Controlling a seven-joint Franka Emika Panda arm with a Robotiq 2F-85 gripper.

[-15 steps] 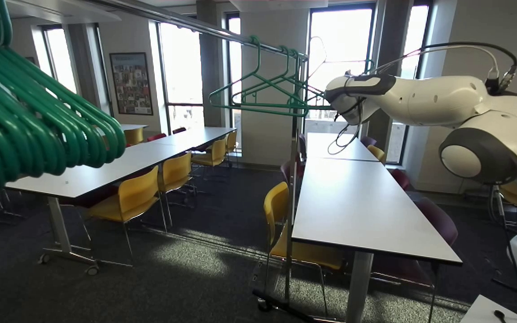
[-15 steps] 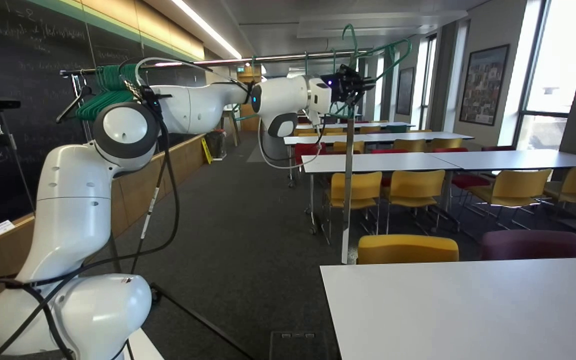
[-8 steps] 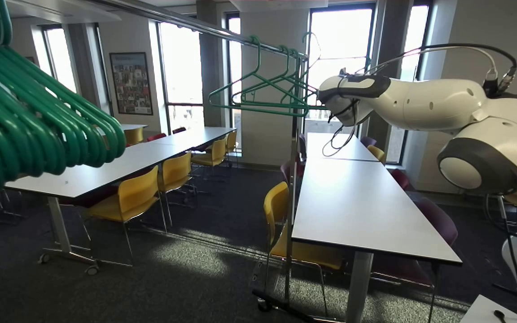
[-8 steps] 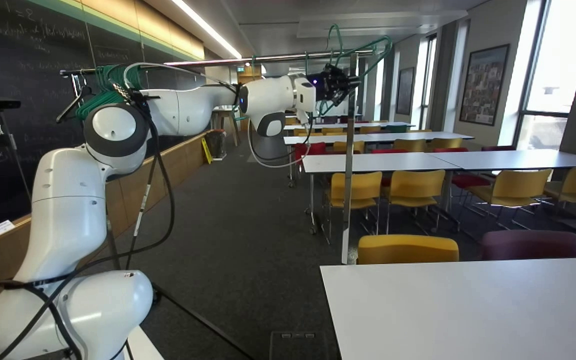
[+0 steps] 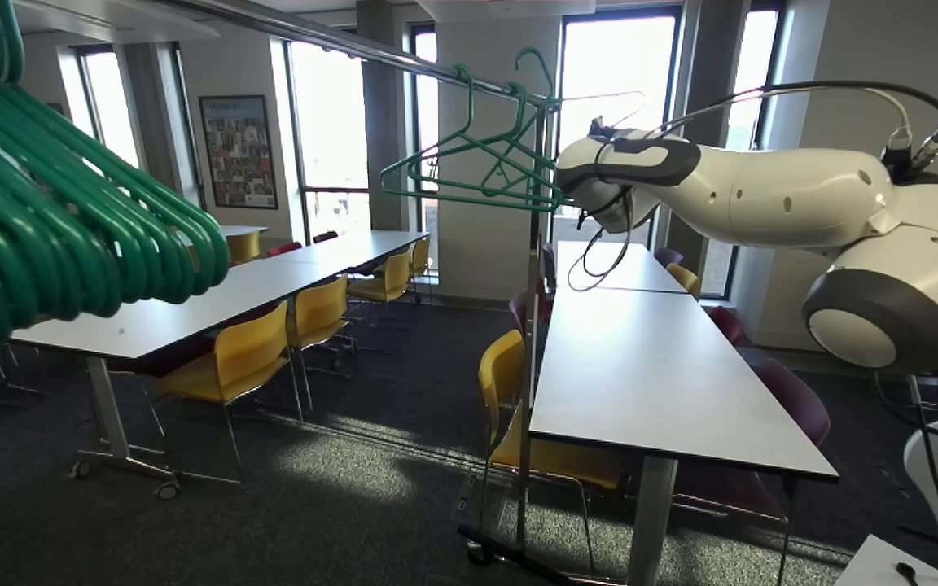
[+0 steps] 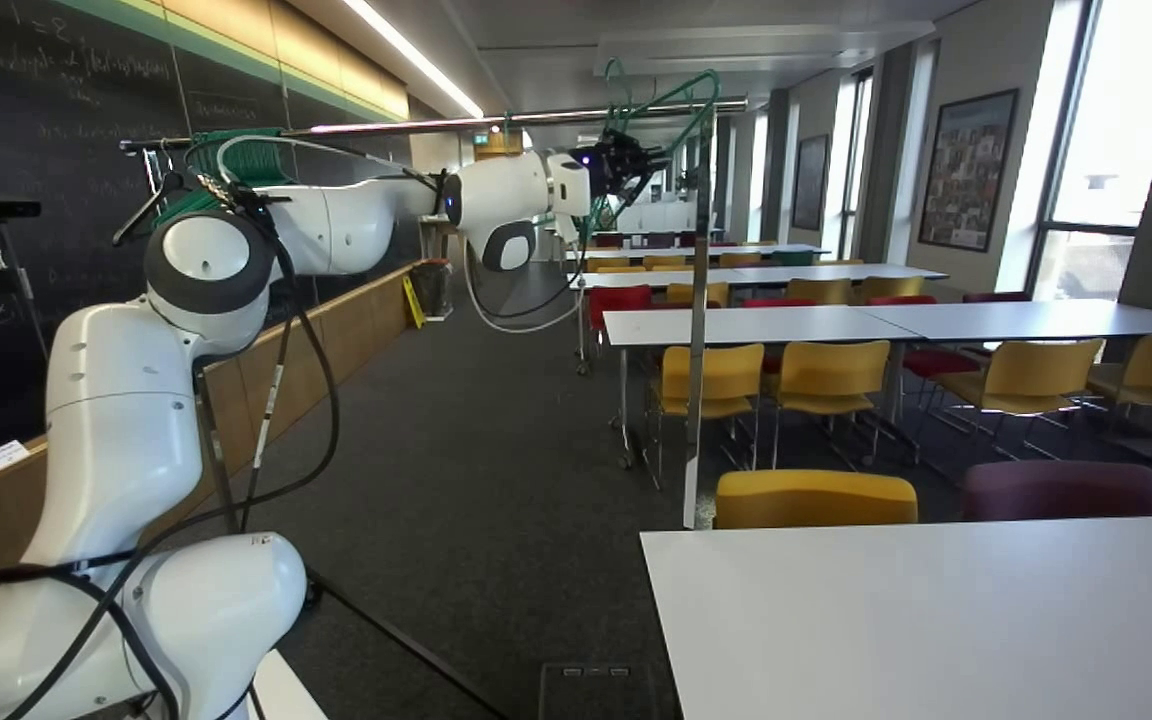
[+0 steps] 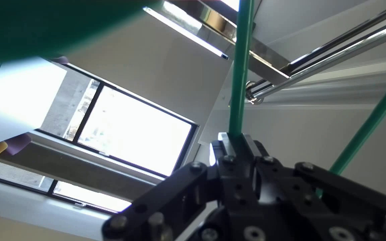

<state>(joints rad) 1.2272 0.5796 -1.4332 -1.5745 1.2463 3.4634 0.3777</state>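
We see a green hanger (image 7: 241, 63) of slim, rounded tubing, smooth and lightly shiny where the light catches it. The gripper (image 7: 236, 137) has its fingers (image 7: 223, 142) clamped on a straight stretch of that tube, one tip to either side. In both exterior views we find the hanger near the end of the metal rail (image 5: 387, 56), tipped rather than level, its open hook curving up above the rail's line. Whether it touches the rail we cannot quite make out. Close by, matching hangers (image 5: 481, 201) dangle from the rail; a packed bunch (image 5: 94, 212) hangs in the foreground of an exterior view.
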